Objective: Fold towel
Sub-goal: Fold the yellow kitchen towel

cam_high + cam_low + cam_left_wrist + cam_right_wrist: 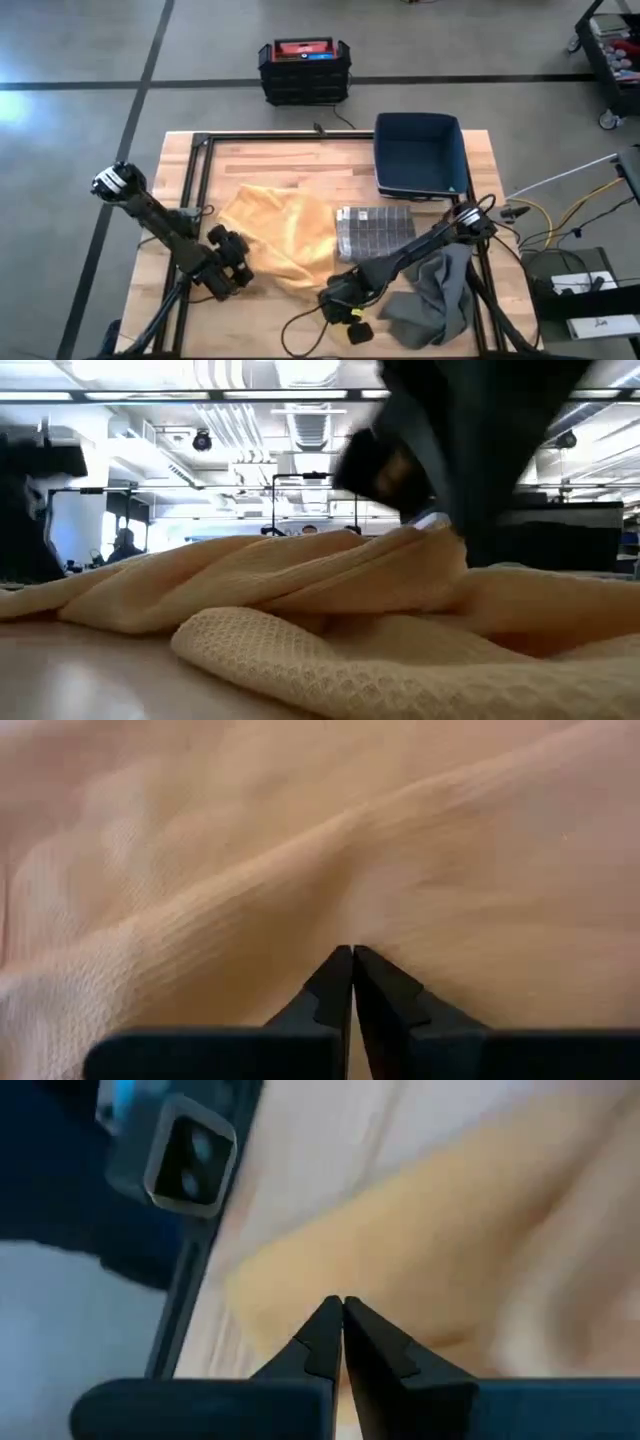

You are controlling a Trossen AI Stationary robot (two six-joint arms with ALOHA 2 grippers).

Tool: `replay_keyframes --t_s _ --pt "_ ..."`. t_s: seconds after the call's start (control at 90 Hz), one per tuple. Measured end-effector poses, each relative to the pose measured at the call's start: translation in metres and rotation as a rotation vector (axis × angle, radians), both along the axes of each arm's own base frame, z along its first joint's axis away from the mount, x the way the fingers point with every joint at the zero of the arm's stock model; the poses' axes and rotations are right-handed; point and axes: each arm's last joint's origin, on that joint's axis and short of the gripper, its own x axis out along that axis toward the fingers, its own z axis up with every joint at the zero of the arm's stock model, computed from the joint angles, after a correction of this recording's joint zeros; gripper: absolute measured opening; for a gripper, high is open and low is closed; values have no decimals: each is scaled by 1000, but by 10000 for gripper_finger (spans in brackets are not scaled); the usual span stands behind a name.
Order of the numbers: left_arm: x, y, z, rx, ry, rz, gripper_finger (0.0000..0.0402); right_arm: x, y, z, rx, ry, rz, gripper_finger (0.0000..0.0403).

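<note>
Towel point(275, 235) = yellow-tan waffle cloth, lies crumpled near table point(300, 160) centre, toward the near edge. Not flat, not folded yet. Bunched in ridges and soft rolls; low view shows one fat fold up front with rolled hem, more humps behind. Long axis hard to call while it's this rumpled; mass runs roughly from far-left to near-right in high view.

L gripper point(235, 262) sits at towel's near-left edge, touching cloth. L wrist view: fingers closed tip to tip, ridge of cloth point(330, 850) right ahead of the tips. Can't tell if any fabric is caught between them; looks like none or a thin pinch at most.

R gripper point(340, 295) at towel's near-right corner, low over table. R wrist view: fingers also pressed together, towel edge point(400, 1250) just ahead, bare wood alongside. Again no clear hold.

Key relation: towel lies between the two grippers, each at a near corner, cloth stretching away toward the far side. Both arms equally close. Judgement: next move needs corners gripped, then spread flat before any fold.

Also on table: grey cloth point(435, 295) near right, blue bin point(420, 155) far right, clear tray point(372, 232) just beside towel.
</note>
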Motion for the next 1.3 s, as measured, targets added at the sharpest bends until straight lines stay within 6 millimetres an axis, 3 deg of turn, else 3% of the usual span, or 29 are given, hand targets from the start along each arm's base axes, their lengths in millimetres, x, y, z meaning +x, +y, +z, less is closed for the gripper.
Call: replay_keyframes --t_s 0.133,0.222,0.356,0.433,0.567,0.778,0.878,1.0,1.167,1.3 --pt "14 -15 36 -59 -100 -99 0 -2 -16 32 -211 -162 -90 0" --pt "20 -22 43 -83 -157 -162 0 2 -30 38 -410 -252 -224 0" --pt "32 -33 33 -141 -271 -236 0 12 -52 24 -531 -244 -367 0" --pt "36 -39 20 -183 -276 -299 0 9 -57 5 -523 -120 -329 0" --pt "38 -45 6 -221 -220 -342 0 -5 -45 -9 -448 53 -191 0" --pt "38 -38 8 -103 -95 -374 6 -7 -32 -8 -425 26 -151 0" --pt "35 -32 16 -56 22 -348 39 -4 -33 -7 -409 4 -199 0" --pt "28 -25 17 -7 126 -292 107 -3 -34 -6 -381 11 -252 0" --pt "26 -23 -2 -20 132 -305 203 -4 -30 -5 -308 53 -294 3" --pt "26 -22 -17 33 141 -372 245 -5 -29 -5 -304 56 -296 28"
